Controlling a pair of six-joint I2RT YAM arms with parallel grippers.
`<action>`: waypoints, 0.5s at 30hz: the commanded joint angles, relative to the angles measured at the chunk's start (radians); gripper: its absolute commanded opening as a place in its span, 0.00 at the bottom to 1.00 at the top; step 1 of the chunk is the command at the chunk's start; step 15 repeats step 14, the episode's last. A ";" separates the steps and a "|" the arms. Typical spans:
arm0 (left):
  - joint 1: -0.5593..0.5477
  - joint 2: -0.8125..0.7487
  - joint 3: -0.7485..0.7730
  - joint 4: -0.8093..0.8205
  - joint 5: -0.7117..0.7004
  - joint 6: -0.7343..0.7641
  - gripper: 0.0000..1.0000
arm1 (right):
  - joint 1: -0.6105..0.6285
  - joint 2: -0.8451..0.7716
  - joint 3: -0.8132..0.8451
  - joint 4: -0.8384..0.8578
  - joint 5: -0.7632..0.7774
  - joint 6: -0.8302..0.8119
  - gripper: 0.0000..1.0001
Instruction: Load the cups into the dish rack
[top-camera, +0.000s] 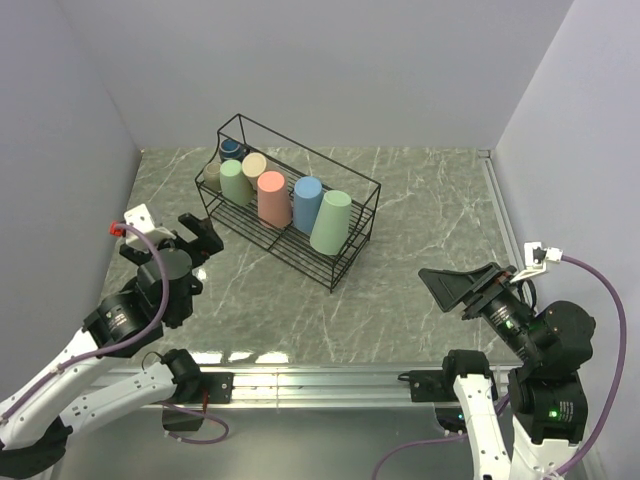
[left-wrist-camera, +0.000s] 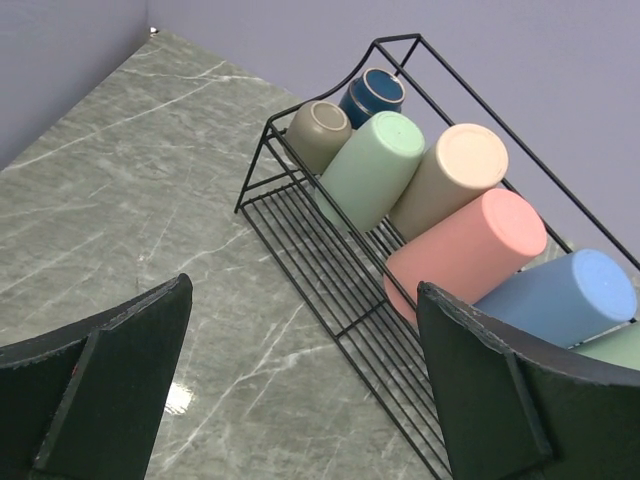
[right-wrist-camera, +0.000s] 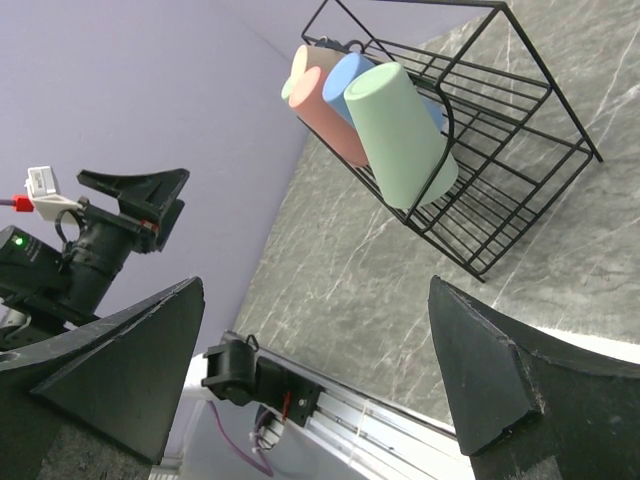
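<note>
Cups (top-camera: 270, 195) lined up, leaning inside dish rack (top-camera: 285, 243), mid-table toward 11 o'clock. Left gripper (top-camera: 165, 240) at 8 o'clock and right gripper (top-camera: 480, 285) at 4 o'clock, both spread wide, grasping nothing. Judged fully loaded; best to hold off from the wire frame to avoid nudging a tumbler. Marble table (top-camera: 420, 220) between; walls close at 9 and 3 o'clock.

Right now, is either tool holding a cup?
No, the left tool and right tool both stand open and empty, apart from the rack.
</note>
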 joint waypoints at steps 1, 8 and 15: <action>0.003 -0.006 -0.005 0.003 -0.031 0.010 0.99 | 0.006 0.001 -0.013 0.064 0.004 -0.006 1.00; 0.005 -0.021 -0.019 -0.008 -0.026 -0.009 0.98 | 0.006 0.009 -0.011 0.062 0.007 -0.010 1.00; 0.005 -0.019 -0.032 0.018 -0.028 0.029 0.99 | 0.006 0.029 0.004 0.038 0.008 -0.035 1.00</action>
